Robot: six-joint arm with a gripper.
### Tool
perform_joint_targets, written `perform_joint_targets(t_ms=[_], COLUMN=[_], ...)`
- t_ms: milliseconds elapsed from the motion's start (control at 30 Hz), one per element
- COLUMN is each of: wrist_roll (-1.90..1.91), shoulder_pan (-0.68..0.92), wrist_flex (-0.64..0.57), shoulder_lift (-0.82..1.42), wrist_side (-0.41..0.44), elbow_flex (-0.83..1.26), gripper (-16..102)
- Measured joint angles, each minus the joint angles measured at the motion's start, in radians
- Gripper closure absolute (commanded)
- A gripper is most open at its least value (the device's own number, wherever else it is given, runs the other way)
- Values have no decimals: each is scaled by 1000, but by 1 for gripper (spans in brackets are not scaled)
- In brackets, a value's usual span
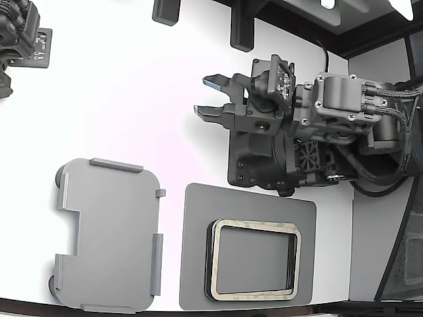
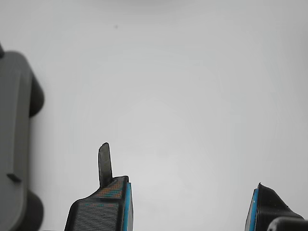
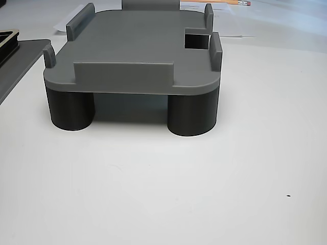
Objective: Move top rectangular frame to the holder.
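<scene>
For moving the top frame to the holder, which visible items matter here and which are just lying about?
Part of the job:
- top rectangular frame, on the stack
- holder, nothing on it
- gripper, open, holding nothing

Just lying about:
- dark grey plate under the stack
- second arm, at the exterior view's top left
- pencil, behind the holder in the other view

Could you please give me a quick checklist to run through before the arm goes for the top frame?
1. Pincer open and empty: ok.
2. Top rectangular frame lying flat on the stack, unobstructed: ok.
3. Holder empty: ok.
4. Pincer positioned above the frame: not ok; it is over bare table, away from the dark grey plate.
5. Holder's rim tabs intact: ok where visible.
6. Frame loose from the stack beneath: cannot tell.
</scene>
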Motion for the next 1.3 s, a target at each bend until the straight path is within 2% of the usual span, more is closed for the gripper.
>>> perform_joint_targets(t_ms=[100, 267, 400, 633, 767, 933, 1000, 1100, 1300], wrist_roll=[-29, -44, -32, 109, 235, 448, 531, 644, 851], shoulder_pan=[6, 12, 31, 213, 327, 509, 574, 663, 848], wrist_flex=[-29, -181, -173, 26, 190, 382, 443, 503, 543], shoulder_lift=[-25, -127, -163, -357, -471, -611, -670, -746, -833], wrist_side=[-31, -51, -32, 78, 43, 61, 23, -18, -18], elbow_flex=[-21, -87, -117, -337, -482, -623, -660, -680, -695], gripper=[-14, -14, -14, -14, -14, -14, -14, -14, -14])
